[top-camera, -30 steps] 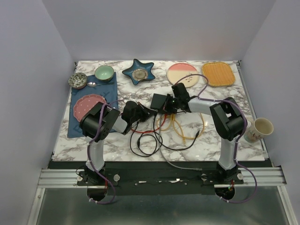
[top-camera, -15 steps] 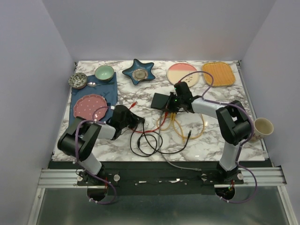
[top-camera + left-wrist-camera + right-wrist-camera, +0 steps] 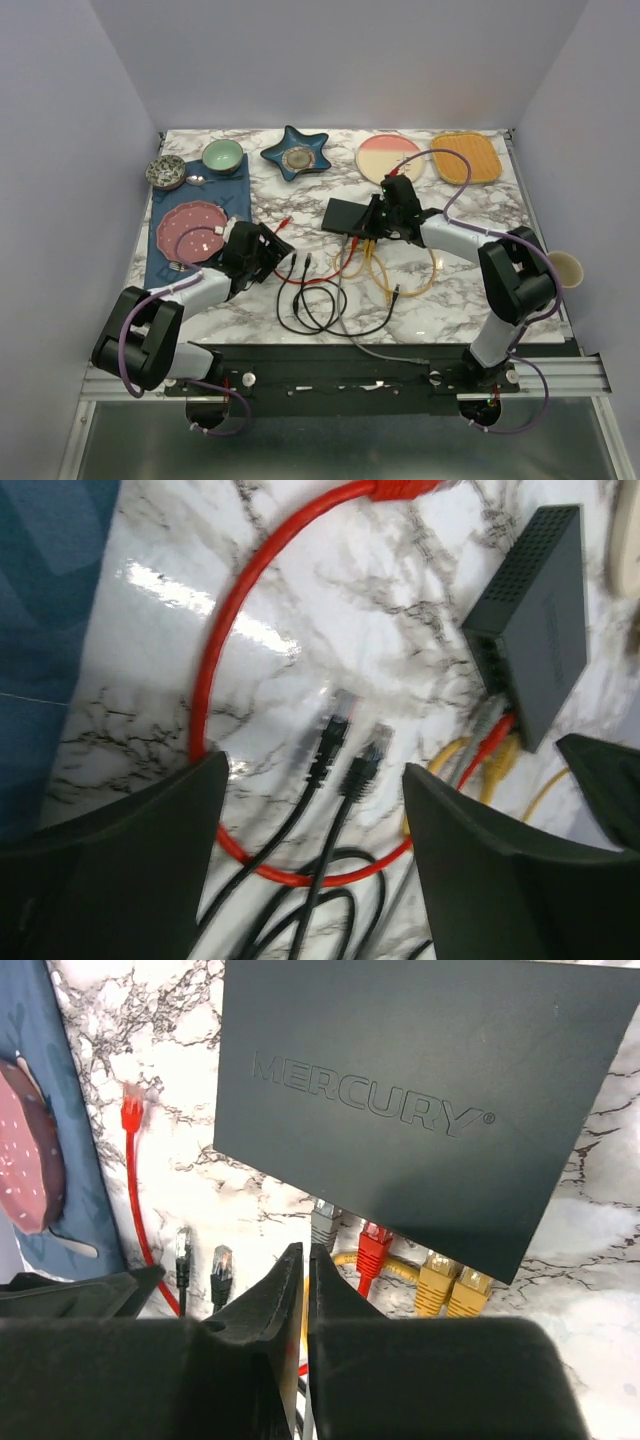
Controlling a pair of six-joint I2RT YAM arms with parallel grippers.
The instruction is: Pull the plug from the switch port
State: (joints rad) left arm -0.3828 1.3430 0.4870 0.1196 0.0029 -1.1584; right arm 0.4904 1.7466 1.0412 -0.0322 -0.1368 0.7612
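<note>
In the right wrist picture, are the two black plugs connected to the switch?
No. Both black plugs lie loose on the marble beside the red cable, apart from the switch, whose ports hold grey, red and yellow plugs.

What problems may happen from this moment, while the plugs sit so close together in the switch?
1. The grey plug, red plug and two yellow plugs sit side by side in the switch; the right claw, nearly closed, could catch the wrong one.
2. Nothing holds the switch: the open left claw is over the loose black plugs, so a pull may drag it.
</note>
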